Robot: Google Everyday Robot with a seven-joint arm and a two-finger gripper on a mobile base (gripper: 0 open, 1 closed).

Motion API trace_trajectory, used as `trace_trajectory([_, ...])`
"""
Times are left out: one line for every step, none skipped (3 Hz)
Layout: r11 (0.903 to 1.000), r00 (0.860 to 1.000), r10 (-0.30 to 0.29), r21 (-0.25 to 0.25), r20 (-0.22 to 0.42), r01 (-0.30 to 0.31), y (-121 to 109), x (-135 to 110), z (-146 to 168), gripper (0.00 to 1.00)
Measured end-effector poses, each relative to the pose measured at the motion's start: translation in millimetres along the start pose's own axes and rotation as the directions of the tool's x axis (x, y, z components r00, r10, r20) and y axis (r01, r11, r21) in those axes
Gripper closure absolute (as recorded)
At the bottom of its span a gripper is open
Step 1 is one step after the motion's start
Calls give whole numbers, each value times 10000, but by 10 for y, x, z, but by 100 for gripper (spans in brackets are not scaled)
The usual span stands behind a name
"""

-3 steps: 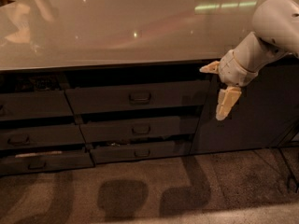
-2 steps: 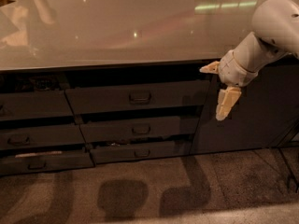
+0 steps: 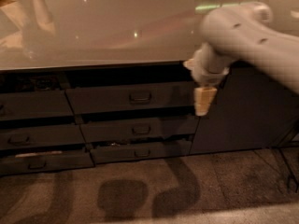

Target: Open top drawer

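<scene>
The top drawer [image 3: 112, 98] is a wide dark grey front under the countertop, with a small loop handle [image 3: 140, 97] at its centre. A dark gap runs above it, and none of its inside shows. My gripper [image 3: 196, 85] hangs from the pale arm [image 3: 247, 36] at the drawer's right end, right of the handle and apart from it. One cream finger [image 3: 204, 101] points down over the drawer's right edge, and the other tip [image 3: 188, 64] sticks out to the left higher up. The fingers are spread and hold nothing.
A glossy beige countertop [image 3: 107, 27] runs above the drawers. Two shallower drawer fronts [image 3: 140, 129] lie below, slightly ajar, with another drawer column [image 3: 35, 134] to the left. A tall dark cabinet door [image 3: 243, 111] stands on the right. Brown carpet [image 3: 140, 195] covers the floor.
The arm has swung left and looms larger in view. The gripper has shifted from in front of the cabinet door to the top drawer's right end. The drawers have not moved.
</scene>
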State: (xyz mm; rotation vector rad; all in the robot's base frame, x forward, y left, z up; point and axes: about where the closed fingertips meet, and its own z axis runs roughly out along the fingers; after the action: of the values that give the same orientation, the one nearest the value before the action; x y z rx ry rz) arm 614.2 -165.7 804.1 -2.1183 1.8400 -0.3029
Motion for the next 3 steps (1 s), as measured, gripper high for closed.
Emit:
trace_trajectory([9994,9976,-343,-71,-603,340,12,-208,169,0])
trace_trajectory([9994,9976,-344,-71,-604,340,12,-208,169,0])
trace_trajectory([9996,9924,-278,-57,-1195,274,-85,-87,265,0])
